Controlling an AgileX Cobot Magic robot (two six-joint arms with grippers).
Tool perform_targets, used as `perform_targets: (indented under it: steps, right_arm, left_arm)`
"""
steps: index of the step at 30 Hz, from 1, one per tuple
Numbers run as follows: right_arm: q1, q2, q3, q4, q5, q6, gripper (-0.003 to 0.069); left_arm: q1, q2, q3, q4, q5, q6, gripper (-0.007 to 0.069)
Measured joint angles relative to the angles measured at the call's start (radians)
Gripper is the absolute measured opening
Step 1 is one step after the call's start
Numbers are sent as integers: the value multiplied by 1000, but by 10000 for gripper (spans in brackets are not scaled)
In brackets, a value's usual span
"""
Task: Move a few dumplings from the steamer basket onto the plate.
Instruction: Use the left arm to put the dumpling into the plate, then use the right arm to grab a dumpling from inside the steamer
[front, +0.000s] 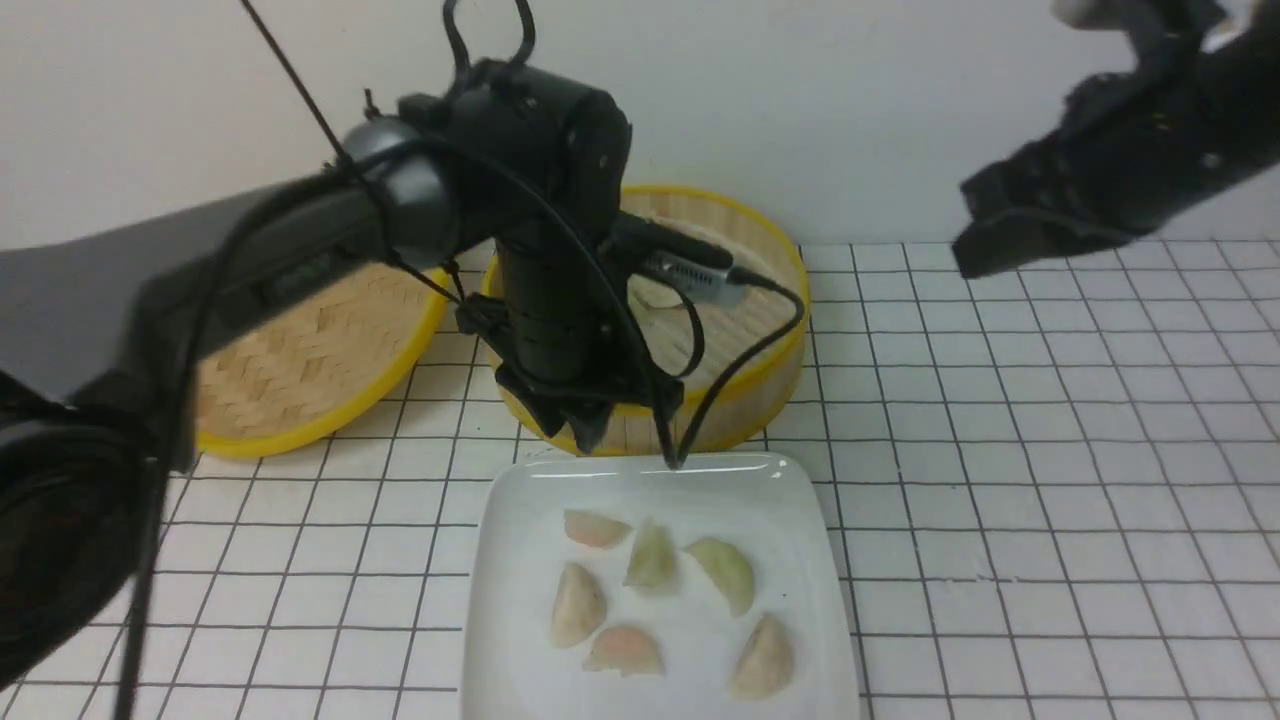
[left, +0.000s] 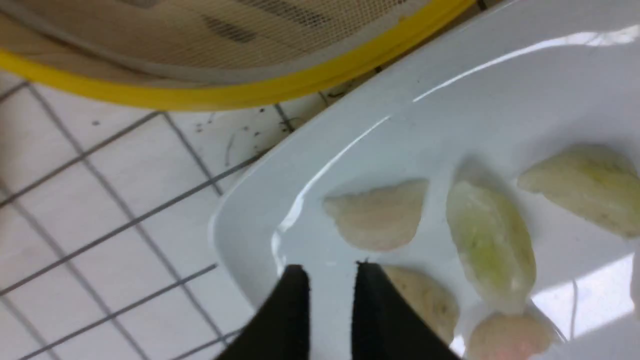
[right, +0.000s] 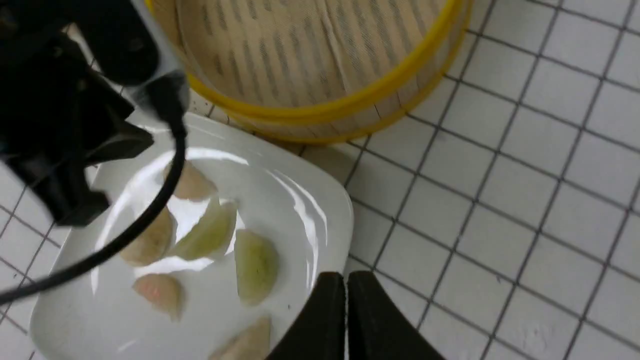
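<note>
The white square plate (front: 497, 640) sits at the table's front centre and holds several dumplings, among them a pinkish one (front: 596, 528), a green one (front: 652, 556) and a beige one (front: 577, 605). Just behind the plate stands the steamer basket (front: 775, 262). Its slatted floor (right: 300, 45) shows a pale dumpling where I can see it. My left gripper (front: 590, 437) hangs over the plate's far edge, open by a narrow gap (left: 330, 270) with nothing between the fingers. A pinkish dumpling (left: 377, 215) lies just past its tips. My right gripper (right: 346, 276) is shut and empty, raised high at the right (front: 985, 255).
The shallow woven lid (front: 300, 360) lies to the left of the basket, not touching it. A white wall runs close behind both. The left arm's black cable (front: 740, 365) droops onto the plate's far rim. Gridded white tabletop (front: 1050, 450) spreads to the right.
</note>
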Motion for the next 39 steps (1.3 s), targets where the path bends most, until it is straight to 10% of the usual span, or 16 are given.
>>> perform_targets:
  steps: [8,26,32,39]
  right_arm:
    - [83,384,-348,-98,-33,61,28]
    - [99,939,-867,-218,-203,60,344]
    - [106,966,-877,-219,-240,18,316]
    - [106,967,-955,-267,-58,53,90]
  left_arm:
    - [0,-368,275,24,5,-64,-6]
    - [0,-890,484,168,30,-186,-6]
    - [0,-913,484,196,32,-194,-6]
    - [0,-912,484,213,33,-194,-6]
